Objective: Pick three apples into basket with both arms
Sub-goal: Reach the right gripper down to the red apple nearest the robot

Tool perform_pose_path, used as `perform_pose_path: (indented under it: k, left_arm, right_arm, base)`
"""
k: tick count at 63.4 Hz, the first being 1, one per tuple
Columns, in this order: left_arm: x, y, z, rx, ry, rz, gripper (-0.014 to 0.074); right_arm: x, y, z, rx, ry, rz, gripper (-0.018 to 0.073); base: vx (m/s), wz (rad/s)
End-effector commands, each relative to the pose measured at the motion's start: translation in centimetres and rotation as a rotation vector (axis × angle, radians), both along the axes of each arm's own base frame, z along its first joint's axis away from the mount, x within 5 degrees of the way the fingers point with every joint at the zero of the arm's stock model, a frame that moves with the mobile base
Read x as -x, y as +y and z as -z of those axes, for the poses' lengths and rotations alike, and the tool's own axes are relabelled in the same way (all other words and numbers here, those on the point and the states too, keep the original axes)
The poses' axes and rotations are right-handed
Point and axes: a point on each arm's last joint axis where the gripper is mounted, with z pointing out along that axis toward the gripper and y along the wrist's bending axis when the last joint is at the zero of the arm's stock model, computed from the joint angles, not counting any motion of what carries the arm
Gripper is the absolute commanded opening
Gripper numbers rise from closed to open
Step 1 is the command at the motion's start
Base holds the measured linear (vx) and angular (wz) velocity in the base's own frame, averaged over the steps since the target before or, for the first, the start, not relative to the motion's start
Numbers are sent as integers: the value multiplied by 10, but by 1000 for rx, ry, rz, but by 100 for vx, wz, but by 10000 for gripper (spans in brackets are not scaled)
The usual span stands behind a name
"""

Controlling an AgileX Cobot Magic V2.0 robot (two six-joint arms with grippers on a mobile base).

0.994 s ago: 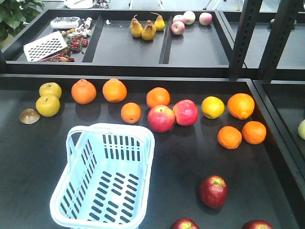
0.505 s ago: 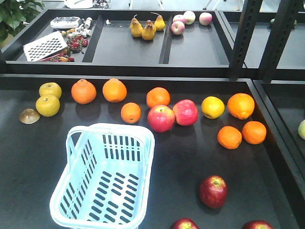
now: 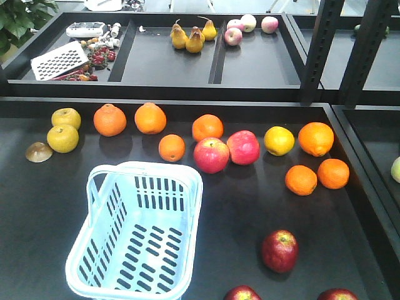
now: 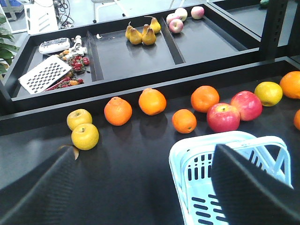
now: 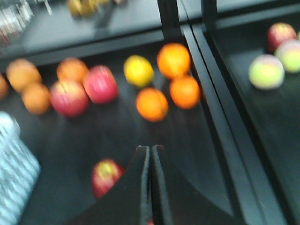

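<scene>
Three dark red apples lie at the near right of the black table: one whole (image 3: 279, 250) and two cut by the bottom edge (image 3: 242, 293) (image 3: 337, 294). The pale blue basket (image 3: 145, 168) stands empty at the near left. No arm shows in the front view. In the left wrist view my left gripper (image 4: 145, 154) is open above the table, its right finger over the basket (image 4: 187, 152). The blurred right wrist view shows my right gripper (image 5: 151, 149) shut and holding nothing, with one dark apple (image 5: 105, 176) just left of its tips.
Two larger pinkish-red apples (image 3: 211, 155) (image 3: 243, 147), several oranges (image 3: 315, 138) and yellow fruits (image 3: 63, 138) line the table's far half. A raised rear tray (image 3: 169, 69) holds pears and pale apples. Black uprights (image 3: 322, 50) and a tray edge bound the right side.
</scene>
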Motion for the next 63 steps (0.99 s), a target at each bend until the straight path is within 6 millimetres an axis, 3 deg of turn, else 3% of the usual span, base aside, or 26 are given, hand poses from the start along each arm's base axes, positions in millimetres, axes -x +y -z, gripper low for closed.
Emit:
perform_pose_path:
  k: [1,13,31,38,56,63]
  left_arm:
    - [0,-1,-13,25,-81,11,558]
    - [0,-1,-13,25,-81,11,558]
    - [0,-1,-13,25,-81,11,558]
    - [0,-1,-13,25,-81,11,558]
    - [0,-1,-13,25,-81,11,558]
    - [0,-1,-13,25,-81,11,558]
  right_arm:
    - [-14,-1,-22,96,77,-35,-8]
    - [-35,-1,-17,116,235,-51,-8]
    - [-37,-2,-10,128,313,-55,41]
    - [-35,-2,-8,127,350,-55,147]
    - [-34,-2,-7,119,362,-54,610]
    - [-36,2,-6,120,370,-106,706]
  base:
    - [0,0]
    - [0,0]
    - [0,0]
    - [0,0]
    - [0,0]
    - [0,0]
